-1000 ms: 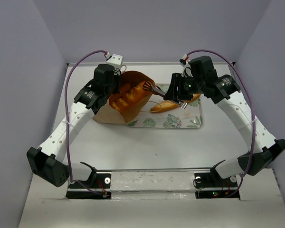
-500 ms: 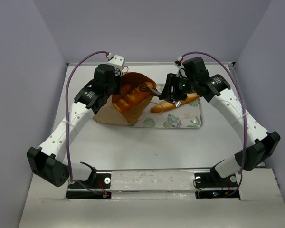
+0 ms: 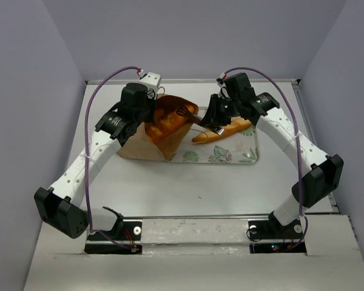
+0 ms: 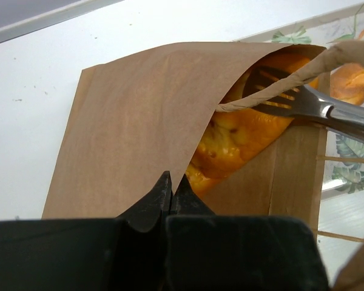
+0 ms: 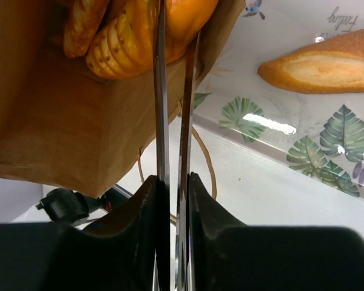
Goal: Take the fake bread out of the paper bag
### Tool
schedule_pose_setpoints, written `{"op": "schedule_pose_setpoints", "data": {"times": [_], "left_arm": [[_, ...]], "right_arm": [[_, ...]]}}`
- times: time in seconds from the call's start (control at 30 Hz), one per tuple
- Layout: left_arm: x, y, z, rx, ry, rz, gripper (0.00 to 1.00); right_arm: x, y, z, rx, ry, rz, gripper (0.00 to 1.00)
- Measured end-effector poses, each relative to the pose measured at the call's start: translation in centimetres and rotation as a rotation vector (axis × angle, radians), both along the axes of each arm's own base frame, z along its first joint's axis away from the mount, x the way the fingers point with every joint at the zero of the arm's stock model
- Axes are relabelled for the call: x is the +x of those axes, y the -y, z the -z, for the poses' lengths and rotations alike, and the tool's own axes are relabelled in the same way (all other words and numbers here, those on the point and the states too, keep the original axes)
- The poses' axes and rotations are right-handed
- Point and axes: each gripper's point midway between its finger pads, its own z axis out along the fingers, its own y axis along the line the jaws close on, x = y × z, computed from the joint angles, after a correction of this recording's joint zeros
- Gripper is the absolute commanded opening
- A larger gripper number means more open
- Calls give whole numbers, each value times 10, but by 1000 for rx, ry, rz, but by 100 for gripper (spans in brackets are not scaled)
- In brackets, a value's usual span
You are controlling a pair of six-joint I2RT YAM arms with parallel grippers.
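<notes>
The brown paper bag [image 3: 147, 144] lies on its side with its mouth facing right. Golden fake bread [image 3: 168, 120] shows inside it. My left gripper [image 4: 171, 182] is shut on the upper edge of the bag [image 4: 133, 121], holding the mouth up over the fake bread [image 4: 242, 136]. My right gripper [image 5: 173, 182] is shut on metal tongs [image 5: 159, 91], whose arms are squeezed close together. The slotted head of the tongs [image 4: 291, 97] lies against a loaf [image 5: 124, 42] just inside the mouth. Another loaf [image 3: 221, 131] rests outside on the tray.
A clear tray with green leaf prints [image 3: 233, 156] lies right of the bag, holding the loose loaf [image 5: 324, 63]. A twisted paper handle [image 4: 279, 85] crosses the bag mouth above the tongs. White table surface [image 3: 200, 188] stretches toward the arm bases.
My right gripper has moved left toward the bag and squeezed the tongs together, and their head now reaches into the bag mouth. The left gripper keeps its hold on the bag edge.
</notes>
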Motion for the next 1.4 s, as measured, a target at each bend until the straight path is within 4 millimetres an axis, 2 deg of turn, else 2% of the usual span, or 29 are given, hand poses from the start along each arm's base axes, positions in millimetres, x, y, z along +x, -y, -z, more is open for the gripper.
{"op": "schedule_pose_setpoints", "data": {"times": [0.13,0.27,0.37,0.57,0.63,0.73,0.87,1.03,1.1,1.4], "left_arm": [[2,-8,2,24,5,-41,0],[9,-21,0,47,28,-108,0],[20,-30,0,54,43,-155,0],[42,-56,4,64,61,-251,0],[48,-68,4,63,66,-286,0],[52,-81,4,63,69,-321,0],[56,-100,2,63,72,-367,0],[59,-110,1,63,81,-390,0],[59,-112,1,67,82,-392,0],[60,-114,4,90,83,-386,0]], "right_arm": [[3,-3,-2,14,9,-3,10],[5,-9,-19,50,38,-22,7],[7,-13,-44,91,86,-37,6],[13,-15,-115,165,253,-44,4],[14,-12,-127,169,291,-29,4],[17,-4,-141,158,339,8,4],[24,8,-146,123,373,76,4],[32,28,-159,81,427,192,4],[33,38,-174,81,468,239,3],[23,71,-268,176,685,379,3]]}}
